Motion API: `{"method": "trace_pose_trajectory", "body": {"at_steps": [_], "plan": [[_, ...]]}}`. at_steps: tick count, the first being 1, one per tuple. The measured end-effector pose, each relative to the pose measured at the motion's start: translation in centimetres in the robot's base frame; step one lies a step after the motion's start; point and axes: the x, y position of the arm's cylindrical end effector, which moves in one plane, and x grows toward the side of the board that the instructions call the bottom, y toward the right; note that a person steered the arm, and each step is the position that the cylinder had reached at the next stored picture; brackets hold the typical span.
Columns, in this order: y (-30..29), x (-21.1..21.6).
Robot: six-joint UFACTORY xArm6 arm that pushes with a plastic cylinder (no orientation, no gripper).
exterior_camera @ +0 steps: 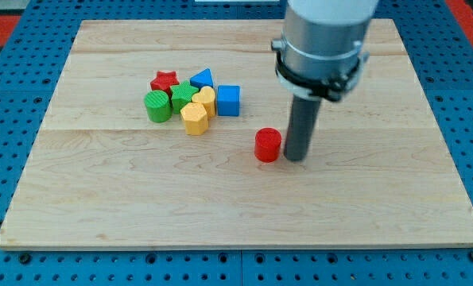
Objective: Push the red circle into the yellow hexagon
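Observation:
The red circle [268, 145] lies on the wooden board right of the middle. My tip [296, 157] is just to its right, touching it or nearly so. The yellow hexagon [194, 118] sits to the upper left of the red circle, at the lower edge of a tight cluster of blocks. A gap of bare board separates the red circle from the hexagon.
The cluster holds a red star [165, 81], a blue triangle [203, 79], a blue cube [228, 100], a green cylinder [157, 106], a green block [182, 95] and a second yellow block [206, 99]. The wooden board [101, 199] rests on a blue pegboard.

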Motion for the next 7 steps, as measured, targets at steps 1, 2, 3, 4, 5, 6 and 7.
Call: {"method": "trace_pose_trajectory", "body": {"at_steps": [1, 2, 3, 4, 5, 6, 7], "plan": [[-4.8, -3.4], [1.3, 2.4], [-3.1, 1.5], [-6.3, -2.6], [-6.3, -3.7], [-5.9, -2.0], [-8.7, -0.4]]}}
